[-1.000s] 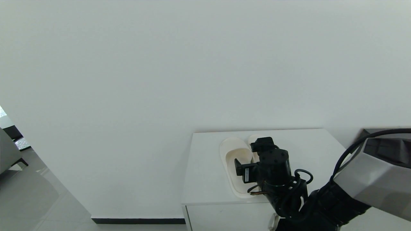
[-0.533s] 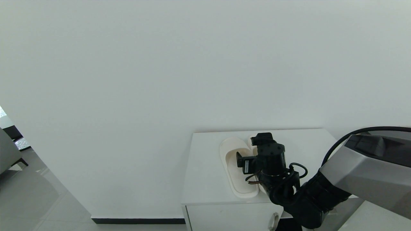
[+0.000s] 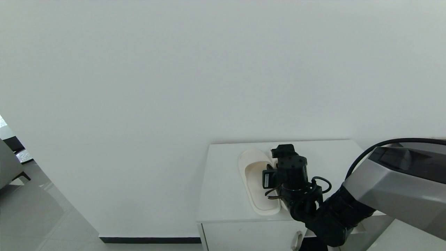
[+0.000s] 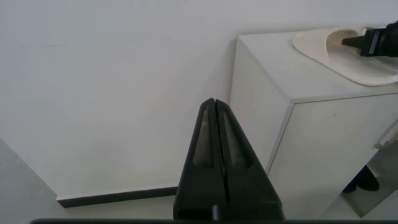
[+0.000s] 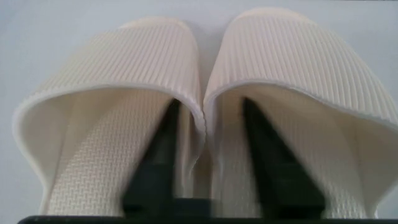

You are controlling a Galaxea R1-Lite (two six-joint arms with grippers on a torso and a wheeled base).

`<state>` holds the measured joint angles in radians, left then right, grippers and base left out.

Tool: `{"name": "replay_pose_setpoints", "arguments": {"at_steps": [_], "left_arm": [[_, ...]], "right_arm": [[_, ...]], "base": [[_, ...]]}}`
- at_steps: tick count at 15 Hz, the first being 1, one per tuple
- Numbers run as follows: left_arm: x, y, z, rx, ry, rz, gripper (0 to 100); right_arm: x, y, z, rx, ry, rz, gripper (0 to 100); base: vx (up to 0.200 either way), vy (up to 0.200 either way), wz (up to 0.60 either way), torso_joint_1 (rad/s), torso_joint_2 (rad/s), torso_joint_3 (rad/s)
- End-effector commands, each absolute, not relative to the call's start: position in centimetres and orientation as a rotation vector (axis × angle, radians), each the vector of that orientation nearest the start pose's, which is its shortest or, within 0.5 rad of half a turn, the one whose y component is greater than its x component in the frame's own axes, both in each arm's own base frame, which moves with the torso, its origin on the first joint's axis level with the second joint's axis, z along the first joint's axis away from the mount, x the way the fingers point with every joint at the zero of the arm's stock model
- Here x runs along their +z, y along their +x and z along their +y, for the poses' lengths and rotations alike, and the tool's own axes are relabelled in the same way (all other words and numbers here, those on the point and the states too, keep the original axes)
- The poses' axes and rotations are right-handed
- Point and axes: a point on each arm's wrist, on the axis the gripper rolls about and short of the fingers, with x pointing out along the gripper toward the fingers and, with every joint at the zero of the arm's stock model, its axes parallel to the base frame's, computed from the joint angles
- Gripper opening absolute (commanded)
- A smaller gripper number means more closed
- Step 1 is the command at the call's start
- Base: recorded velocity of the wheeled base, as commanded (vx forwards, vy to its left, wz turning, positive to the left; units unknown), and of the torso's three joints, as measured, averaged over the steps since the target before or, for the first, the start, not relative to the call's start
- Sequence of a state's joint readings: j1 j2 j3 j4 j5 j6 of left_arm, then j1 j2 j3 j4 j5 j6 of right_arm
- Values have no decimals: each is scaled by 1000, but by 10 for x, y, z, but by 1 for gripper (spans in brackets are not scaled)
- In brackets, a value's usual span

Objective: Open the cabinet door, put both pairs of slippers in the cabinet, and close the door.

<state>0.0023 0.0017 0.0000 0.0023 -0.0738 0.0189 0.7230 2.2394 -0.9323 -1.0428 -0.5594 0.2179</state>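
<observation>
A pair of cream slippers (image 3: 257, 184) lies side by side on top of the white cabinet (image 3: 223, 188), toes toward the wall. My right gripper (image 3: 280, 155) is open, with one finger inside the left slipper (image 5: 118, 81) and the other inside the right slipper (image 5: 292, 68). The two inner walls stand between the fingers. In the head view the arm hides most of the right slipper. My left gripper (image 4: 214, 107) is shut on nothing, low beside the cabinet (image 4: 280, 68) and pointing at the wall. The cabinet door's handle (image 3: 296, 240) is on the front.
A plain white wall (image 3: 174, 87) rises right behind the cabinet, with a dark baseboard (image 3: 150, 240) at the floor. Open grey floor (image 3: 41, 223) lies to the left, with a chair (image 3: 8, 167) at the far left edge.
My right arm has pushed forward toward the wall. Its fingers have slid deeper into the two slippers. The slippers have stayed in place.
</observation>
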Motion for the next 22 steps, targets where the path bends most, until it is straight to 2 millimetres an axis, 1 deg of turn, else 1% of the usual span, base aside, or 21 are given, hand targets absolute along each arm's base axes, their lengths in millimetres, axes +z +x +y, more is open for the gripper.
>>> {"name": "replay_pose_setpoints", "arguments": {"at_steps": [1,3,4,5,6,7,8,11,13,15,20,22], "left_arm": [[75,-23,-2,-71,18,2,0],[75,-23,-2,-71,18,2,0],[75,-23,-2,-69,18,4,0],[75,-23,-2,-71,18,2,0],[75,-23,-2,-71,18,4,0],[75,-23,-2,-71,18,4,0],[75,-23,-2,-71,18,2,0],[75,-23,-2,-69,17,2,0],[75,-23,-2,-69,17,2,0],[75,-23,-2,-69,18,4,0],[75,-23,-2,-69,17,4,0],[75,-23,-2,-71,17,4,0]], "right_arm": [[60,308,255,137,58,229,0],[64,305,255,140,52,225,0],[69,302,254,147,57,219,0],[84,289,253,177,69,202,0],[90,285,252,196,76,196,0],[109,261,245,313,92,196,0],[119,244,239,408,99,203,0],[126,213,231,545,94,230,0],[121,198,220,636,24,256,0],[121,192,220,656,15,258,0],[119,192,221,657,11,264,0],[118,193,222,657,10,266,0]], "base": [[0,0,0,0,0,0],[0,0,0,0,0,0],[0,0,0,0,0,0],[0,0,0,0,0,0],[0,0,0,0,0,0],[0,0,0,0,0,0],[0,0,0,0,0,0],[0,0,0,0,0,0],[0,0,0,0,0,0],[0,0,0,0,0,0],[0,0,0,0,0,0],[-200,0,0,7,-5,0]]}}
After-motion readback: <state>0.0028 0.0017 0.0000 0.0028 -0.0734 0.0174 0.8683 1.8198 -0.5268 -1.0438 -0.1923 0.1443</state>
